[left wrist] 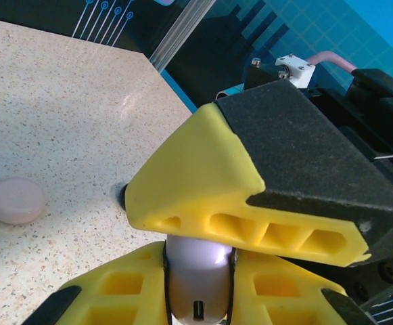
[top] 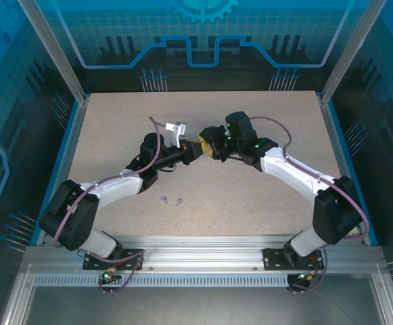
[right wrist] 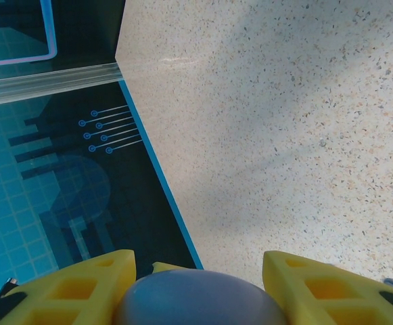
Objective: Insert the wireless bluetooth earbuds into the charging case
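Left wrist: clamped lilac case (left wrist: 197, 274); top external: two lilac earbuds (top: 178, 202).

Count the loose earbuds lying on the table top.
2. One lilac earbud lies on the table toward its near edge, between the left arm and right arm; the second earbud lies just right of it, apart. Others may be hidden beneath them.

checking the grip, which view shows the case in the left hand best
The left wrist view: the pale lilac case sits close up, clamped in the left hand, port facing the camera. The right wrist view shows a shadowed dome in the right hand, probably the same case. From above, the meeting hands hide it.
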Tool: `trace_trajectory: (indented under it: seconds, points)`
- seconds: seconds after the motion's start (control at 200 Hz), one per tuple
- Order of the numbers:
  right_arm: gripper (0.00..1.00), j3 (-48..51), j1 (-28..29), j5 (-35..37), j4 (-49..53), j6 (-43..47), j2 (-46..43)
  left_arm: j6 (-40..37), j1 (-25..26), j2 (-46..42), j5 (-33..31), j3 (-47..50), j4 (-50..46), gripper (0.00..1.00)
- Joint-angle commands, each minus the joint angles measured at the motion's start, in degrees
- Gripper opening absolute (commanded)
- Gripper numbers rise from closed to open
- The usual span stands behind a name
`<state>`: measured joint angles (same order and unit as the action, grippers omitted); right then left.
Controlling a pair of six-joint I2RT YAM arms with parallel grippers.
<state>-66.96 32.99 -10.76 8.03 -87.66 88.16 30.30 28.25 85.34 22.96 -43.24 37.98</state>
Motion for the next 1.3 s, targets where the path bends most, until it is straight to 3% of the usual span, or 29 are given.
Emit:
trace_trajectory:
  seconds: [0.0,0.145,0.205,0.335,0.515,0.655,0.905,1.111,1.296]
  points:
    - [0.33,0.4,-0.2,-0.4,-0.8,-0.3,0.0,0.7,0.1,0.3,0.5,0.0,2.8,0.10]
    - [0.33,0.2,-0.2,-0.6,-1.1,-0.4,0.1,1.5,0.2,0.8,0.9,-0.3,3.5,0.11]
    - [0.33,0.2,-0.2,-0.6,-1.1,-0.3,0.1,1.9,0.3,1.2,0.8,-0.1,4.2,0.00]
    - [0.39,0.0,-0.3,-0.5,-1.0,-0.2,0.1,2.6,0.5,1.6,0.8,0.0,4.8,0.00]
    - [0.81,-0.1,-1.6,0.1,-0.7,1.1,-0.9,3.2,0.7,1.6,0.3,0.5,4.9,0.00]
    - [1.00,0.1,-4.1,2.0,1.7,3.8,-4.0,3.4,0.7,1.3,-0.1,0.9,4.3,0.00]
    - [1.00,3.9,-9.4,4.5,8.4,12.1,-12.5,1.8,0.6,0.4,-0.4,0.6,1.2,0.00]
    - [1.00,7.8,-10.6,9.4,14.3,27.2,-19.2,-0.3,-0.1,-0.5,1.3,-0.4,-2.6,0.00]
    - [1.00,11.2,-10.2,6.5,12.7,43.2,-21.9,-0.5,-2.3,-0.7,6.5,-1.6,-5.2,0.00]
